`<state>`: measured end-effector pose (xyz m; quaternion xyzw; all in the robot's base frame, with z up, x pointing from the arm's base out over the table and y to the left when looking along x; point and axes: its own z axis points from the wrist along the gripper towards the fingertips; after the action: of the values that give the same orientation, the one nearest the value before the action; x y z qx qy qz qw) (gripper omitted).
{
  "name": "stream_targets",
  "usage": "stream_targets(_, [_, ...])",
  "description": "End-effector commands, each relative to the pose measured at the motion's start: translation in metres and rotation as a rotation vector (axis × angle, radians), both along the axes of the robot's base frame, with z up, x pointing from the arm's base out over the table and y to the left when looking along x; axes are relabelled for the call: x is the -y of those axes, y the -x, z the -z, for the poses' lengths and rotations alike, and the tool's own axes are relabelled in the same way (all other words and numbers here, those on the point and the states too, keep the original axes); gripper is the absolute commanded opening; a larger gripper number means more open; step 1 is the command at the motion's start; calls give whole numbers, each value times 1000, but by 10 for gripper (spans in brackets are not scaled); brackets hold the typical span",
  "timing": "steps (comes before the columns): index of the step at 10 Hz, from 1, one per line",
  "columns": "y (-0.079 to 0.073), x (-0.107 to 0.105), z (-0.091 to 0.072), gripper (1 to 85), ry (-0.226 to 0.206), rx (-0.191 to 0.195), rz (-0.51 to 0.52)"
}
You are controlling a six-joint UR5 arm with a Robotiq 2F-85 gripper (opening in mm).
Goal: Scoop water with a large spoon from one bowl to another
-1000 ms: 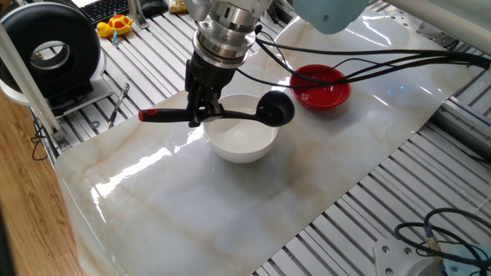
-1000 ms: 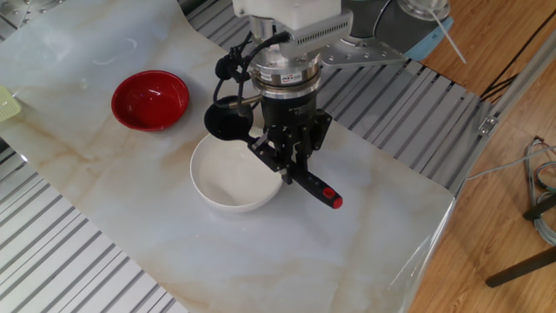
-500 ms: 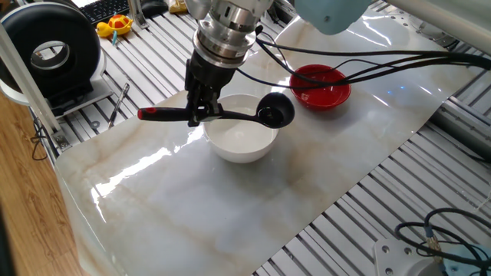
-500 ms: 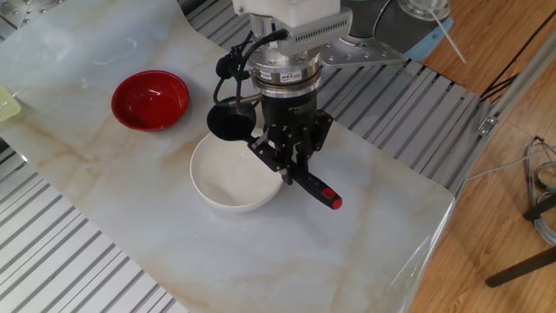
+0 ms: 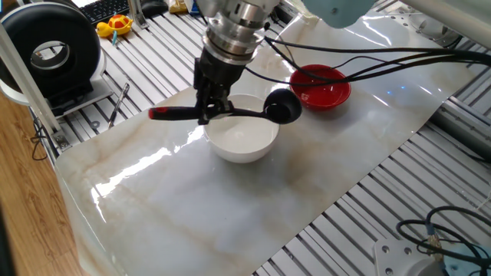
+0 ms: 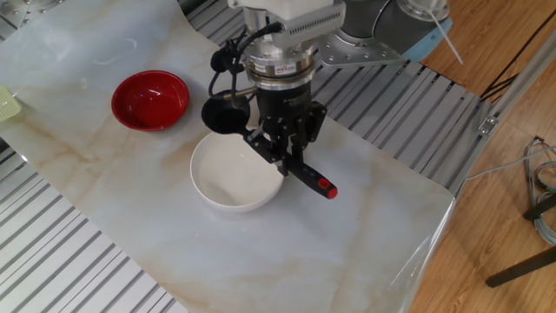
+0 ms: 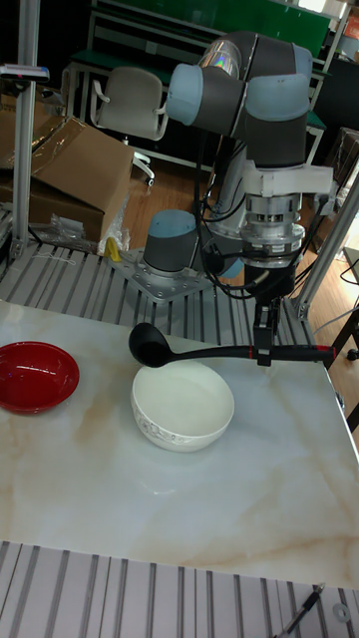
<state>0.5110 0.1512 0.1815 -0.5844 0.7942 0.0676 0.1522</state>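
Your ladle [image 5: 230, 113] hangs level above the white bowl [image 5: 242, 138].
Black scoop, red-tipped handle; your gripper [image 5: 212, 110] is clamped on its mid-handle.

The end effector [image 6: 289, 155] grips the ladle [image 6: 261, 137] above the white bowl [image 6: 233, 176]; its scoop hangs toward the red bowl [image 6: 150, 100] on the table [image 6: 261, 252].
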Motion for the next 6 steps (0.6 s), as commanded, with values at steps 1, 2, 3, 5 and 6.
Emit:
stream_targets(1, [4,13,-1,13,-3,5,-17])
stream_targets(2, [3,11,-1,13,-6,7,-18])
stream_targets(3, [1,9,-1,13,-13,12,-9])
stream_targets(5, [-5,4,-4,13,-39,29,19])
stream_targets(6, [-8,2,-6,13,-53,34,34])
